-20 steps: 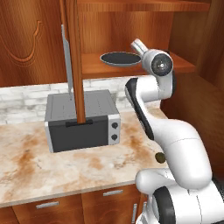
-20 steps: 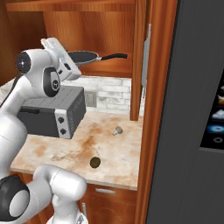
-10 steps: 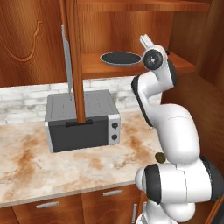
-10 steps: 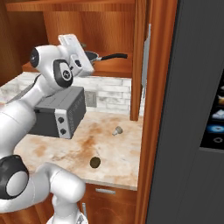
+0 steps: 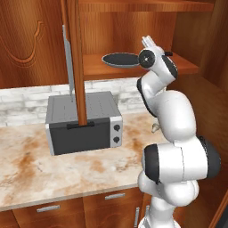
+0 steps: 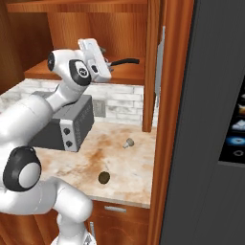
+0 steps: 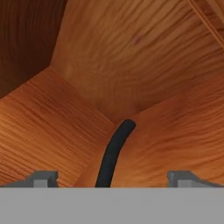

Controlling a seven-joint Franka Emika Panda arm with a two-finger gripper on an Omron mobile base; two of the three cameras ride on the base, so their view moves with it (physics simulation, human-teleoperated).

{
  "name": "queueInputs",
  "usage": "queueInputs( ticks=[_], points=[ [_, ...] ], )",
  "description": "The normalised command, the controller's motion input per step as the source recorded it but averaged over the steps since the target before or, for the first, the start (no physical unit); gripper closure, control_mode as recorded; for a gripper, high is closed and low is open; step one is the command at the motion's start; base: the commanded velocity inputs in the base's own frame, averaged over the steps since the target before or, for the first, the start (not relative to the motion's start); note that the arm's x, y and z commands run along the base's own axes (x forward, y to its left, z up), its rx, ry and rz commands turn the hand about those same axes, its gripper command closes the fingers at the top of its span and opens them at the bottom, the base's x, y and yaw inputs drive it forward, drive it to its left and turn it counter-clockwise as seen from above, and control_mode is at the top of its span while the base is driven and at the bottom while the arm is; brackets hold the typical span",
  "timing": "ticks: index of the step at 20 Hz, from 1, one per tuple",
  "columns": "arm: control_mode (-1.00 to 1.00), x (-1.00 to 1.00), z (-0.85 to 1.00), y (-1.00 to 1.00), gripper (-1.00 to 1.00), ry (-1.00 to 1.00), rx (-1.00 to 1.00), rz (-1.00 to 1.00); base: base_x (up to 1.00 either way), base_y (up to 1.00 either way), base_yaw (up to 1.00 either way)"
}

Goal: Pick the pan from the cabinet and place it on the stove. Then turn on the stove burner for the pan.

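Dark pan (image 5: 120,59) sits on lower shelf (image 5: 182,67) inside open wooden cabinet (image 5: 133,26), black handle (image 7: 113,154) pointing toward arm. Hand raised to shelf level; fingers (image 7: 43,178) spread wide, one each side of handle, not touching it, nothing held. Grey toaster oven (image 5: 82,121) stands on marbled desk (image 5: 53,173) below shelf. Small dark round thing (image 6: 104,178) and small silver piece (image 6: 128,143) lie apart on desk.

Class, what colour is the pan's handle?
Black; the pan's handle shows best in the hand view.
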Motion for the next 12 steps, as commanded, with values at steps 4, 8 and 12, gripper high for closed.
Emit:
queueInputs(
  ticks=[4, 8, 12],
  points=[
    [-1.0, 0.38, 0.0, -0.3, -1.0, 0.06, 0.07, -0.04, 0.0, 0.0, 0.0],
    [-1.0, 0.34, 0.0, -0.3, -1.0, 0.09, 0.09, -0.01, 0.0, 0.0, 0.0],
    [-1.0, 0.32, -0.01, -0.27, -1.0, 0.03, 0.09, 0.0, 0.0, 0.0, 0.0]
  ],
)
